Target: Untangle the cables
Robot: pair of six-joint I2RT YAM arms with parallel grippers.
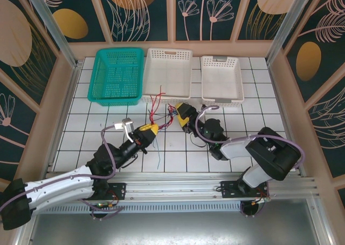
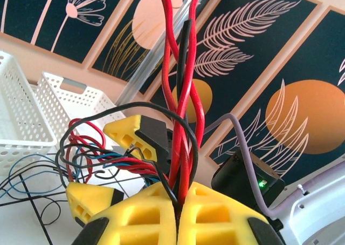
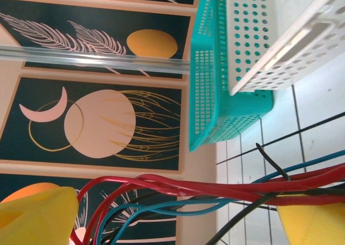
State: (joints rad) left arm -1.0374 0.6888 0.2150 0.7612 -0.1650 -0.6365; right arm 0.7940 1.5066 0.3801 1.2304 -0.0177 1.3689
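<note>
Cables [image 2: 183, 94] noted as glossy, plastic-sheathed; baskets [image 1: 168, 52] made of perforated plastic; tabletop [image 1: 81, 131] finished in smooth tile.

Cables [image 1: 156, 113] above table [image 1: 259, 123] before baskets [image 1: 168, 52]

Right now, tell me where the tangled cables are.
From above, the cables hang over mid-table, just before the middle white basket, pinched in the left hand and running to the right hand.

no text, label, brand, number or sign can be read.
</note>
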